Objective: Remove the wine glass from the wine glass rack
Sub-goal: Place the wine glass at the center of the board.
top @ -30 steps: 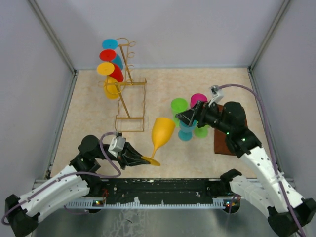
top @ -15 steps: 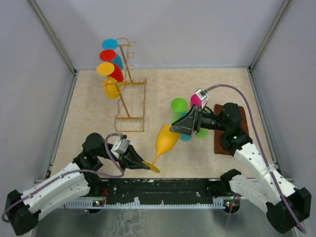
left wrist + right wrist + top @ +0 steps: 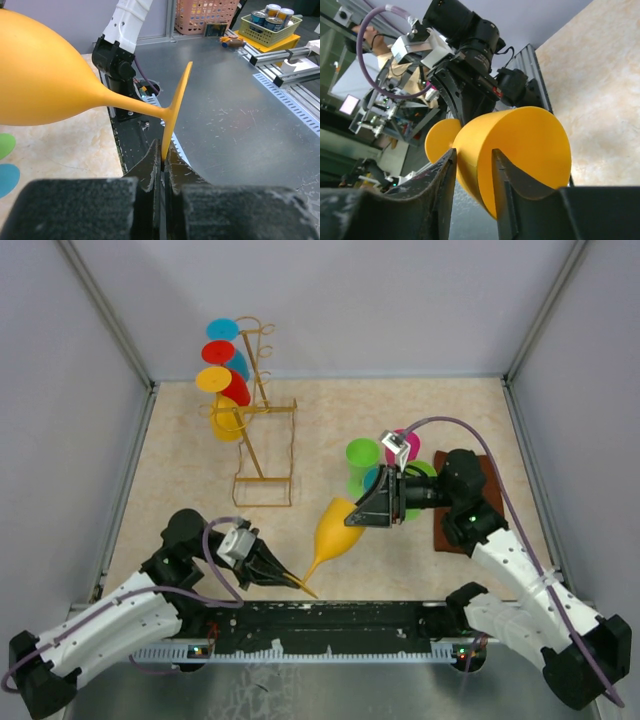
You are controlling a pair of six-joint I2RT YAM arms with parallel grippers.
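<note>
Beige marbled bench lies before you, with the wine glass rack standing at its back left. Your left end effector pinches the foot of the yellow wine glass, held tilted at front centre, well apart from the rack. Your right end effector is closing, its fingers straddling the bowl's rim.

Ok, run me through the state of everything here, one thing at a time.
wine glass: off the rack, tilted in the air, held by its foot.
left gripper: shut on the wine glass's foot.
right gripper: jaws either side of the bowl's rim; grip unclear.
wine glass rack: upright, other glasses hanging on it.
green glass: on the table, off the rack.
</note>
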